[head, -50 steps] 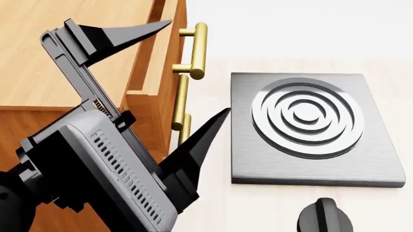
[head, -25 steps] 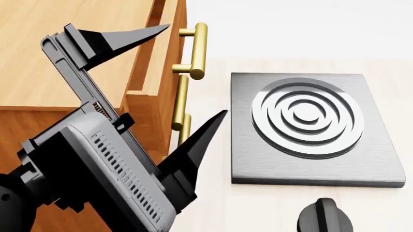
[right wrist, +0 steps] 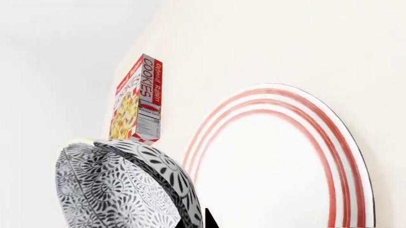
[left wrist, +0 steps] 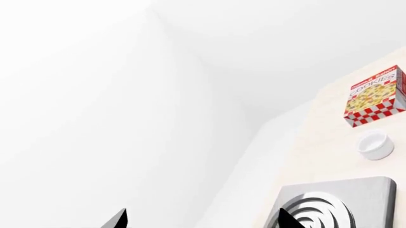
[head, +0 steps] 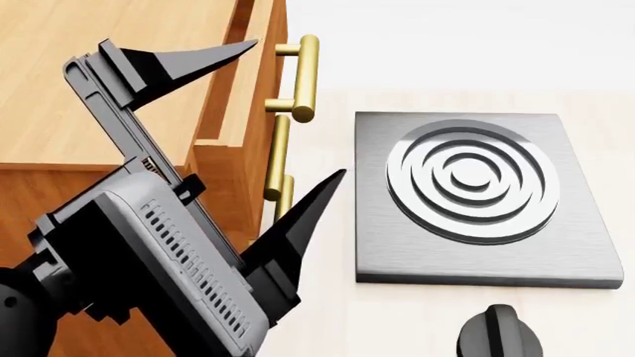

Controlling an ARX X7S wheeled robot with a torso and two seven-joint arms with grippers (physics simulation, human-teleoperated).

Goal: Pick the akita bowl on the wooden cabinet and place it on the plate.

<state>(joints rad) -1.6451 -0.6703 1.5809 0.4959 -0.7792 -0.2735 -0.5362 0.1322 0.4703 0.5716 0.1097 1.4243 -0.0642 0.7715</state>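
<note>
the right gripper (right wrist: 199, 223), seemingly clamped on the patterned bowl (right wrist: 120, 187), held it just beside the red-ringed plate (right wrist: 279, 166) and not yet over it, while the left gripper (head: 253, 111) hung spread and empty by the cabinet (head: 59, 89).

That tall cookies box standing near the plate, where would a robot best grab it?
Probably near the top, coming down from above, with the end effector closing across the two broad printed faces. The cookies box stands upright on its small end and looks thin front to back, so that thin dimension should fit between the fingers most easily.
</note>
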